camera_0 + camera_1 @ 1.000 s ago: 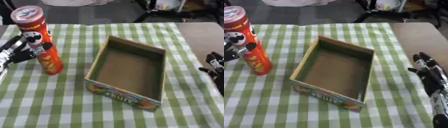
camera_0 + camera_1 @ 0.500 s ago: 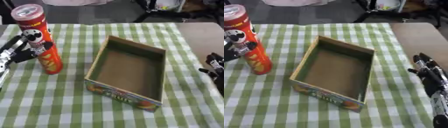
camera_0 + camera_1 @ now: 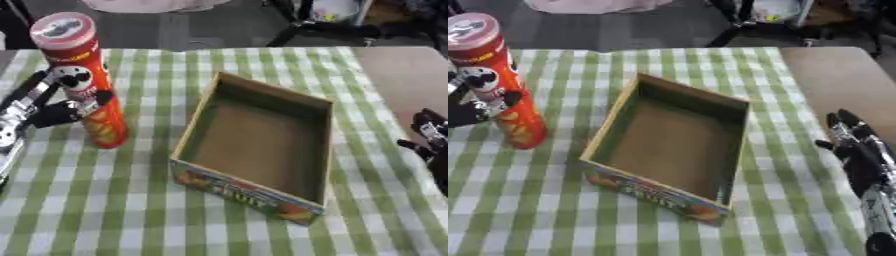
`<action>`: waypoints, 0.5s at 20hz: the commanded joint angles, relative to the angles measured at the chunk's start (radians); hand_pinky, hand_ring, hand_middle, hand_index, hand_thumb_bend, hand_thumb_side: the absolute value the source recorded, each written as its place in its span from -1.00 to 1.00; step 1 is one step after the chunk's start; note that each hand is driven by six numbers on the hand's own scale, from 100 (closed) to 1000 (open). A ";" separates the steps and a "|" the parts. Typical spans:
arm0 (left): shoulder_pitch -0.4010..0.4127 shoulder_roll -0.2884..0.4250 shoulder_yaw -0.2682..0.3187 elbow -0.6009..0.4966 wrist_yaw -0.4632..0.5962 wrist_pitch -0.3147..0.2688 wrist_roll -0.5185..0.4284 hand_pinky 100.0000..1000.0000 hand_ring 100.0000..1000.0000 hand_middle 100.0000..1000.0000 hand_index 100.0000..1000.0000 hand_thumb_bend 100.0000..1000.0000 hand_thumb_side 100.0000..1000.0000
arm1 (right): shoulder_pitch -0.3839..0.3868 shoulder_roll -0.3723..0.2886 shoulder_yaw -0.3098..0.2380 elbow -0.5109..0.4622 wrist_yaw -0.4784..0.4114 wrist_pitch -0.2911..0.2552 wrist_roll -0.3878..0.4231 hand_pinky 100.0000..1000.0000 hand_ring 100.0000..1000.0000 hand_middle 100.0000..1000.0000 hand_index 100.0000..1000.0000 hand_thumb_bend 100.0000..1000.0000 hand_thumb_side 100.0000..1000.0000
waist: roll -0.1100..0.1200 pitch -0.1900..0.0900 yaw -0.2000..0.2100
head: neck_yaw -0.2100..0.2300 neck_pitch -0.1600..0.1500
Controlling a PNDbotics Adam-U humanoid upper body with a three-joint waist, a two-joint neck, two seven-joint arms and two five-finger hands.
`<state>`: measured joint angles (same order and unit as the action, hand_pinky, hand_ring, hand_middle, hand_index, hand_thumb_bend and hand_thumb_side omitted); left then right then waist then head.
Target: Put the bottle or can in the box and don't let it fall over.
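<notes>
A tall red chips can [image 3: 87,85] with a pale lid stands upright on the green checked cloth at the left. My left hand [image 3: 39,107] reaches in from the left edge, its fingers [image 3: 92,100] curled round the can's middle. To the can's right lies an open cardboard box [image 3: 249,192] with printed outer walls, set at a slant; nothing is inside it. My right hand [image 3: 855,150] rests open at the right edge, fingers straight, apart from the box.
The checked cloth [image 3: 131,215] covers most of the table; a bare tan strip [image 3: 398,75] shows at the right. Dark stands and legs [image 3: 324,25] and a pink cloth [image 3: 149,5] sit beyond the far edge.
</notes>
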<state>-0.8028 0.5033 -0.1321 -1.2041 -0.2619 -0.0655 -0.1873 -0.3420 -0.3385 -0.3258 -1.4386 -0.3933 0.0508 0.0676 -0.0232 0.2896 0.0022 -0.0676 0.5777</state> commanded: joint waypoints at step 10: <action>-0.013 -0.017 0.004 -0.003 0.065 -0.005 0.061 1.00 -0.26 0.10 -0.25 -0.37 -0.15 | -0.012 -0.012 -0.009 -0.007 -0.004 0.003 0.003 0.34 1.00 1.00 0.78 -0.62 -0.50 | -0.005 -0.007 -0.006 | 0.006 -0.014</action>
<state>-0.8023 0.4817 -0.1317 -1.2020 -0.2090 -0.0692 -0.1319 -0.3426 -0.3318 -0.3258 -1.4357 -0.3933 0.0535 0.0701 -0.0276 0.2952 -0.0008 -0.0634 0.5763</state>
